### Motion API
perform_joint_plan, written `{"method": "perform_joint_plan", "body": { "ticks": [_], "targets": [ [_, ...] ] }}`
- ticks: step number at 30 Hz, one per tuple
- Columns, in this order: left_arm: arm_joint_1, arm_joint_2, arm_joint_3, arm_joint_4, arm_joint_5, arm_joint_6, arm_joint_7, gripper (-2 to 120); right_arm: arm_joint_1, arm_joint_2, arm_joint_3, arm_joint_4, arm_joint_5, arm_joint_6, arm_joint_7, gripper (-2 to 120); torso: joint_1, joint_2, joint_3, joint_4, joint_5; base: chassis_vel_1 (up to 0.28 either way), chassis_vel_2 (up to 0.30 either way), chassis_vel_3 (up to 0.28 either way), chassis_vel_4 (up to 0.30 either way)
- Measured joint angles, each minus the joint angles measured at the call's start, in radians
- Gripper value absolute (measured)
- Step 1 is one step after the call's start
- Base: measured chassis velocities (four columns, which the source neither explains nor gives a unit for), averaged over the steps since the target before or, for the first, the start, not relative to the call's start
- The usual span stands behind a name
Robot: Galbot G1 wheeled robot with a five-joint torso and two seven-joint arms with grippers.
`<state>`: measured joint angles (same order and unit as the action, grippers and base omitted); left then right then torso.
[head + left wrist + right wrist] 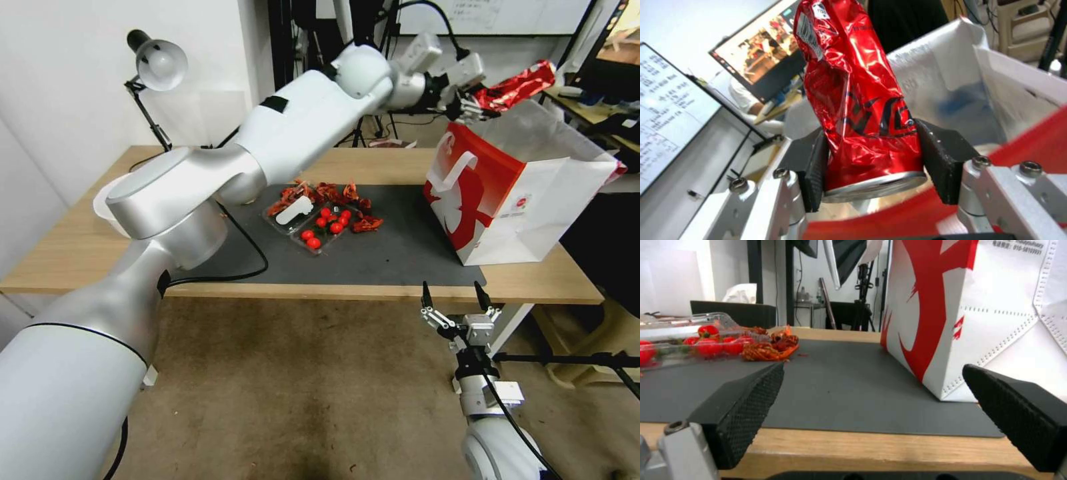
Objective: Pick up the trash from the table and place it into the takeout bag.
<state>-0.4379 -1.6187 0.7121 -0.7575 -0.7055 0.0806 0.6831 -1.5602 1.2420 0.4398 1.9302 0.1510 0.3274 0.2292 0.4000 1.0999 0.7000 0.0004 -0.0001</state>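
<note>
Right gripper [455, 291] parked low at the near edge of the table [80, 247], below the tabletop line in the head view, fingers [744, 405] spread wide apart, nothing between them. Past it, the dark grey mat [373, 257] covers the middle of the table. On the mat: a clear plastic tray [313, 223] with small red tomatoes and a white label, reddish scraps [333, 193] touching its far side. Takeout bag [507, 200] stands on the right end of the mat, tilted, mouth open upward, white handle lying against its red face, clear liner showing at the top. A white bowl [105, 207] sits at the left of the table, mostly hidden behind the left arm. Left arm stretches across the table to the far side; left gripper [475, 103] sits above the bag's far rim, clamped on the crushed red can [858, 96]. Wrist view: both pads [942, 160] press the can's sides near its base end, can held over the bag's liner [947, 83]. Desk lamp [157, 63] at the far left corner.
</note>
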Motion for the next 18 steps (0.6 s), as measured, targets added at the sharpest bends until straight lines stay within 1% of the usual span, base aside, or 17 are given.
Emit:
{"method": "perform_joint_plan", "body": {
  "ticks": [5,9,13,14,16,18],
  "targets": [
    [0.015,0.003,0.036,-0.029,-0.022,-0.002,-0.004,47,0.003,0.005,-0.002,-0.006,0.000,0.002,-0.001,100,0.000,0.000,0.000,-0.0005,0.0001,0.000,0.000,0.000,0.000],
    [0.024,0.005,0.048,-0.040,-0.030,-0.004,-0.013,47,0.002,0.008,-0.002,-0.006,0.000,0.003,-0.002,100,0.000,0.000,0.000,-0.0003,0.0001,0.000,0.000,0.000,0.000],
    [0.030,0.007,0.059,-0.052,-0.038,-0.017,-0.038,47,-0.003,0.012,-0.002,-0.006,-0.002,0.006,-0.002,100,0.000,0.000,0.000,-0.0003,0.0001,0.000,0.000,0.000,0.000],
    [0.031,0.008,0.062,-0.059,-0.043,-0.022,-0.053,47,-0.006,0.013,-0.002,-0.005,-0.002,0.006,-0.002,100,0.000,0.000,0.000,-0.0004,0.0001,0.000,0.000,0.000,0.000],
    [0.031,0.008,0.063,-0.063,-0.048,-0.024,-0.063,48,-0.007,0.013,-0.001,-0.004,-0.002,0.007,-0.002,100,0.000,0.000,0.000,-0.0005,0.0001,0.000,0.000,0.000,0.000],
    [0.030,0.008,0.067,-0.070,-0.059,-0.026,-0.082,56,-0.008,0.013,0.000,-0.001,-0.002,0.007,-0.002,100,0.000,0.000,0.000,-0.0004,0.0001,0.000,0.000,0.000,0.000]
  ]
}}
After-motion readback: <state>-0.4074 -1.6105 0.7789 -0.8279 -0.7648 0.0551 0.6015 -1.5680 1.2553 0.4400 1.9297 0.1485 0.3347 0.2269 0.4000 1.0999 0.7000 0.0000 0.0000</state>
